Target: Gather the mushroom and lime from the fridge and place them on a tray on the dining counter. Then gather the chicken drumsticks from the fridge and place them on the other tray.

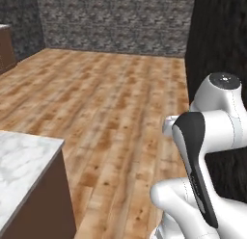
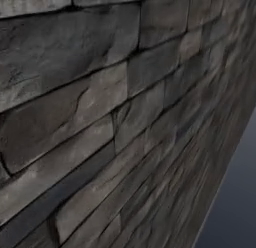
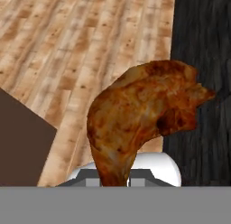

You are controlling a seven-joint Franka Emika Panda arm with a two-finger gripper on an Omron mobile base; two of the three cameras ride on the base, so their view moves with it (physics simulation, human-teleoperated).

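Hand view has gripper (image 3: 113, 179) clamped on chicken drumstick (image 3: 144, 112) rising toward 12 o'clock over wood floor (image 3: 67, 47), so drumstick stage looks underway, tray placement pending, marble counter (image 1: 21, 161) at 8 o'clock.

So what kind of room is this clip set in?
Probably a simulated kitchen or dining area: wood plank floor, grey stone wall, a marble-topped counter, and the gripper holding a chicken drumstick.

A home kitchen: wood floor (image 1: 111, 103), stone wall (image 1: 116, 21), and a marble counter (image 1: 21, 161) on brown cabinets.
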